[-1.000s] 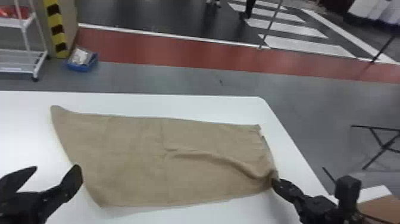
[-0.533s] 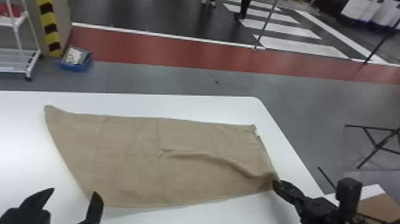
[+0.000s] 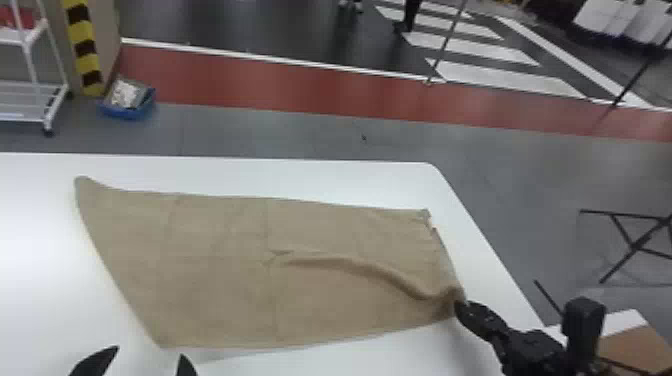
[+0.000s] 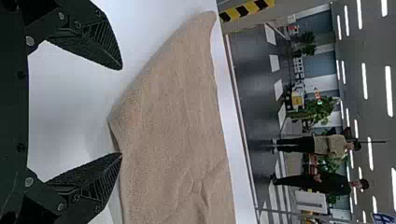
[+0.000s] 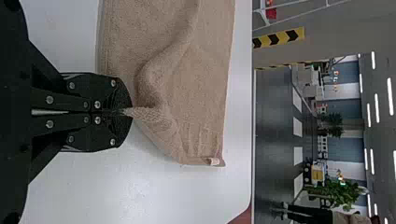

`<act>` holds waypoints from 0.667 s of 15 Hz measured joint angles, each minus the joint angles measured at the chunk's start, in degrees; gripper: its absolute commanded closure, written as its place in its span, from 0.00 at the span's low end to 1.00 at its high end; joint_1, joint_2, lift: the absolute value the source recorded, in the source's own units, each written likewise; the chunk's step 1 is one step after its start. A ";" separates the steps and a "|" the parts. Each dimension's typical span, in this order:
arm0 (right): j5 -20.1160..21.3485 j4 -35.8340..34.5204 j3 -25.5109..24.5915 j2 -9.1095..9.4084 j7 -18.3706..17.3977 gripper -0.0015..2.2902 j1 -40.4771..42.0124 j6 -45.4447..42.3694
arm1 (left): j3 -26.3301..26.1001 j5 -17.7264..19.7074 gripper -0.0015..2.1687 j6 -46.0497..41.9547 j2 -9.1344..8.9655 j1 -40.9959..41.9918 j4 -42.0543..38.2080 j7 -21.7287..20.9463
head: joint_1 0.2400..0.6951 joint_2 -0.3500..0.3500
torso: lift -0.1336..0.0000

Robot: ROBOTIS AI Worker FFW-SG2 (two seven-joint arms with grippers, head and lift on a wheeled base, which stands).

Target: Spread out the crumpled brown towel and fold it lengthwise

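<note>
1. Towel (image 3: 225, 270), brown and mostly spread, lies on the white table (image 3: 300, 175), its long sides running left to right.
2. Its far left corner draws out to a point; a raised wrinkle curves from near the middle to the near right corner.
3. A small pale tag (image 5: 214, 161) shows at the far right corner.
4. The right gripper (image 3: 458, 307) is closed on the near right corner, pinching a bunched bit of cloth between its fingertips.
5. The left gripper (image 3: 149, 351) is open by the near left corner, its fingers well apart and gripping nothing. In the left wrist view one fingertip overlaps the cloth's edge; whether they touch, I cannot tell.
6. Beyond the table, on the grey floor (image 3: 300, 135), a blue bin (image 3: 127, 112) sits near a white wheeled rack (image 3: 20, 119) at far left.
7. To the right stands a black folding frame (image 3: 637, 245).
</note>
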 measured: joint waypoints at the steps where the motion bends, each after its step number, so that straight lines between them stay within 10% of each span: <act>1: -0.07 0.00 -0.13 0.00 0.04 0.63 0.06 -0.04 | -0.48 -0.07 0.12 -0.54 -0.21 -1.02 1.62 0.29 | 1.00 0.00 | 0.07; 10: -0.56 -0.08 -0.77 -0.09 0.19 0.63 0.09 -0.05 | -1.92 -0.10 0.12 -2.04 -1.05 -5.49 8.81 1.82 | 1.00 0.00 | 0.07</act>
